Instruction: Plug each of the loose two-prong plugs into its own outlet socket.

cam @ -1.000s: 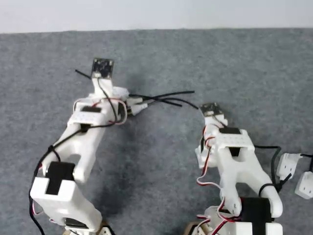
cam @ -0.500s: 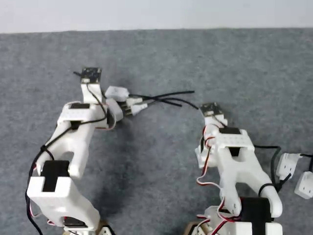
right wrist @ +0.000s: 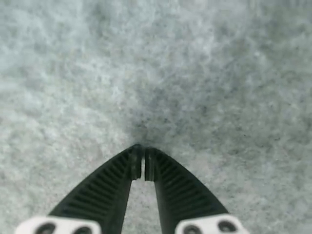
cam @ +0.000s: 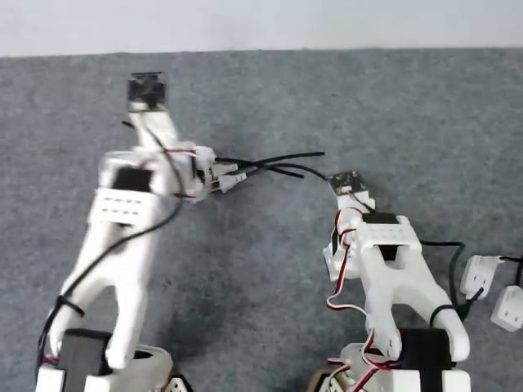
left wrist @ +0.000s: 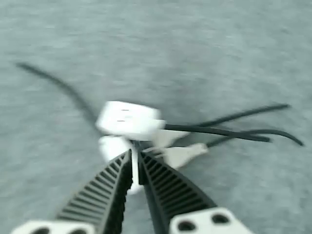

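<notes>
A bundle of white plugs (cam: pixel 227 176) with black cords (cam: pixel 286 162) lies on the grey carpet at the middle left. In the left wrist view a white block (left wrist: pixel 129 120) on a black cord lies beyond two smaller plugs (left wrist: pixel 181 154). My left gripper (left wrist: pixel 135 157) is shut, its tips right over the near edge of this bundle; I cannot tell whether they touch it. The right gripper (right wrist: pixel 139 157) is shut over bare carpet with nothing in it. Two white outlet sockets (cam: pixel 479 274) lie at the far right beside the right arm (cam: pixel 384 238).
The second socket (cam: pixel 510 307) lies near the right edge, its black cord (cam: pixel 454 260) running out of view. Grey carpet (cam: pixel 270 269) covers the table, and a pale wall (cam: pixel 261 24) runs along the far side.
The left arm swung left and now stands higher over the plug bundle, its wrist camera farther from me. The plugs stayed put. The right arm barely shifted.
</notes>
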Available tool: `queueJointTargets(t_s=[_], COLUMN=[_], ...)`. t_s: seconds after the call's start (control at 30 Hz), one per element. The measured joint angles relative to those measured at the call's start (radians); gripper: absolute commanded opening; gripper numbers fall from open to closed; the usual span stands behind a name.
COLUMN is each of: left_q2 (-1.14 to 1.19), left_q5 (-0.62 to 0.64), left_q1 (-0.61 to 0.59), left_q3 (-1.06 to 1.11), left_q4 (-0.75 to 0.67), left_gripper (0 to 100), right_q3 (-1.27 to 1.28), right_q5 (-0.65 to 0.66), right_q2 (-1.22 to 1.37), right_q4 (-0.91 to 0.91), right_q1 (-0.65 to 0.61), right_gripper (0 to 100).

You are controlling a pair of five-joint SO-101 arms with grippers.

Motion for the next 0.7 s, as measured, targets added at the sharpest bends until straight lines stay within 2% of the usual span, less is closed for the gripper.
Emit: queueJointTargets(t_s=[0.13, 0.27, 0.47, 0.7], left_q2=[0.103, 0.285, 0.446, 0.451], left_q5=[0.032, 0.041, 0.041, 0.041], left_q1=[0.104, 0.110, 0.048, -0.008], left_q3=[0.049, 0.000, -0.066, -0.072], left_q4=[-0.155, -0.201, -0.201, -0.083], left_gripper=[1, 1, 1, 1], right_q3=[0.000, 0.000, 0.000, 0.000], right_q5=[0.002, 0.002, 0.034, 0.041], right_q2=[0.000, 0.000, 0.000, 0.000], right_q4=[0.000, 0.000, -0.002, -0.002], right_q1=[0.000, 0.000, 0.000, 0.000], right_gripper=[0.8, 0.8, 0.8, 0.8])
